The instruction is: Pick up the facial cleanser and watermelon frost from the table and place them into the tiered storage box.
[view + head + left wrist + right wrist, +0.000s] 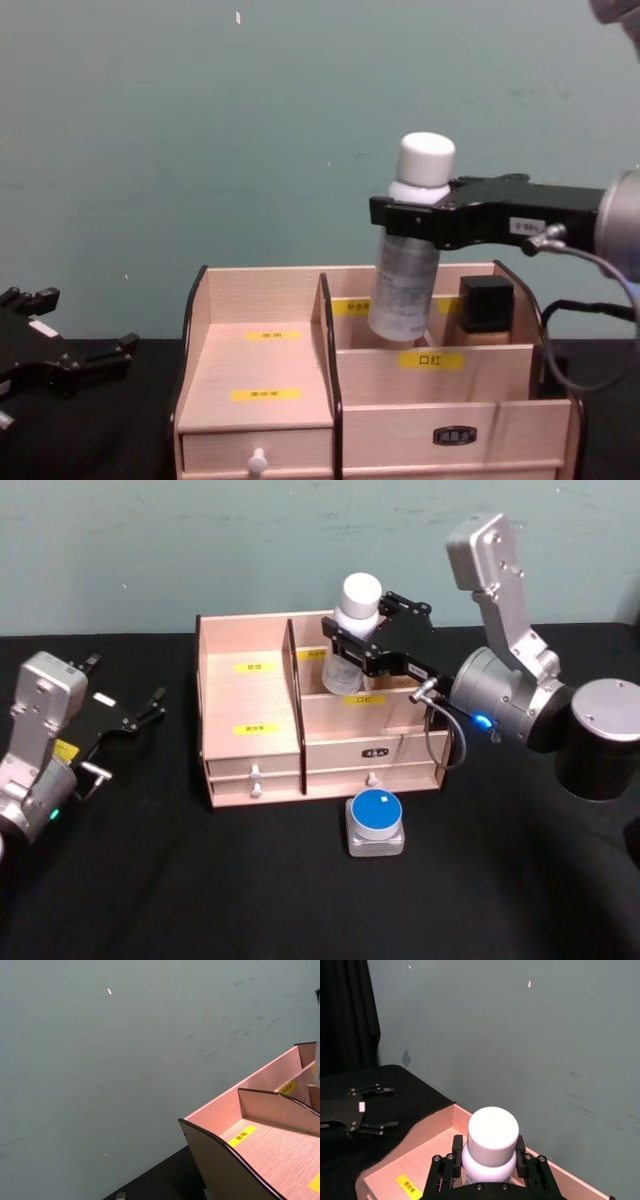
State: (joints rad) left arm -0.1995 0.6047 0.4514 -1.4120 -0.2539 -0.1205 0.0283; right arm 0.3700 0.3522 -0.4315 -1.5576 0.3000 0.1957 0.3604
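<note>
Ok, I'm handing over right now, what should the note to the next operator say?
The right tool is shut on the bottle, which is tilted, with its base above the rim of the right rear compartment of the box. It is not released yet.
The left tool is open and parked left of the box.
The blue-lidded jar sits on the table in front of the box, untouched.
Done: bottle picked up and at the box.
Left: lower and release the bottle, then put the jar in the box.

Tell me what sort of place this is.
Likely a robot test bench rather than a home: a black-draped table, a bare scuffed teal wall behind, and the right gripper holding a white-capped bottle at the tiered storage box; the left gripper sits idle at left.
</note>
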